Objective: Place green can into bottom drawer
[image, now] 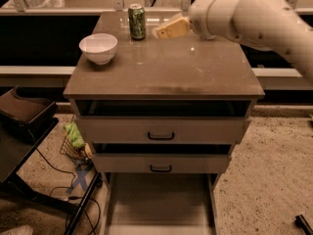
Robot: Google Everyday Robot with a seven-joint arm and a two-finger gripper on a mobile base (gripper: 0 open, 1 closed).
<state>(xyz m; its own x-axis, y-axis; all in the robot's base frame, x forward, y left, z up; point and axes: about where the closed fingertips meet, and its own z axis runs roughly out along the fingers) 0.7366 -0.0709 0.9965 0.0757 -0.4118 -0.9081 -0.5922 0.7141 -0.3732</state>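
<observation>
The green can (137, 21) stands upright at the back of the grey cabinet's top (166, 67), left of centre. My gripper (165, 30) hangs well above the top, a little to the right of the can and apart from it, its pale tip pointing left at the can. My arm reaches in from the upper right. The bottom drawer (159, 199) is pulled out at the foot of the cabinet, its plain grey floor showing.
A white bowl (98, 48) sits on the cabinet top at the left. Two upper drawers with black handles (161, 136) are below the top. A dark stand (24, 126) and cables lie on the floor at left, with a green item (74, 135).
</observation>
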